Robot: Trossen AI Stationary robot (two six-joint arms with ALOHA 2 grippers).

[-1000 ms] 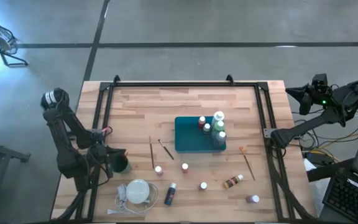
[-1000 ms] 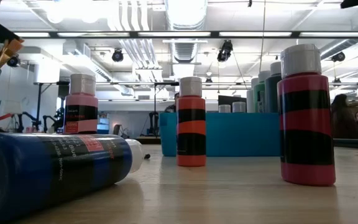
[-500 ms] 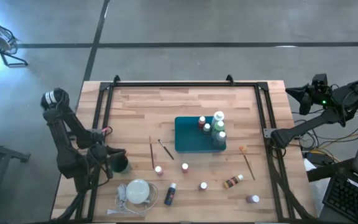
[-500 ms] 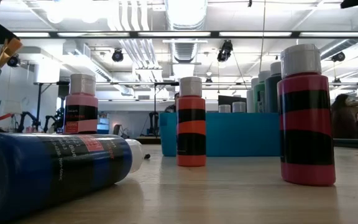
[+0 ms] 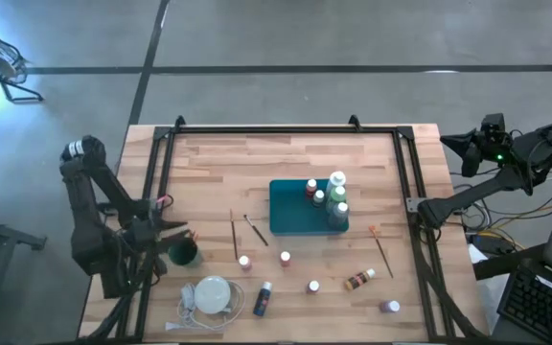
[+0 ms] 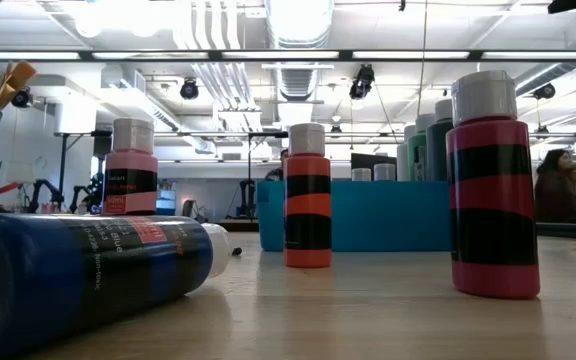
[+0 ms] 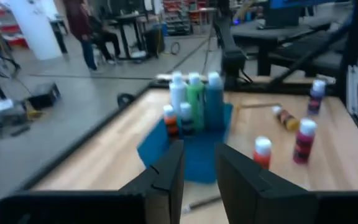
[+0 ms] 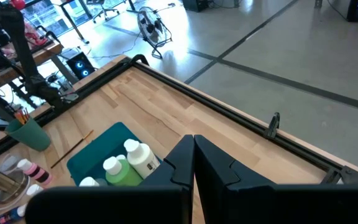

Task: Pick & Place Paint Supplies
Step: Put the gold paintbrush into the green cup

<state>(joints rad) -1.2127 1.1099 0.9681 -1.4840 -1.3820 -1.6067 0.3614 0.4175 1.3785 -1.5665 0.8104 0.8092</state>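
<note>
Your left gripper (image 7: pixel 196 180) sits by the worktop's (image 5: pixel 286 158) left rail beside the green cup (image 5: pixel 184 253), jaws slightly apart and empty; your right gripper (image 8: pixel 193 163) is parked off the right edge, jaws together. Several bottles (image 5: pixel 332 199) stand upright in the teal tray (image 5: pixel 290 216), brushes (image 6: pixel 10 84) poke from the cup. Left to do, I judge: two brushes (image 5: pixel 235 236) lying roughly front-to-back, an orange-handled brush (image 5: pixel 381 248) likewise, a blue bottle (image 5: pixel 263 300) on its side, and loose bottles along the near edge.
</note>
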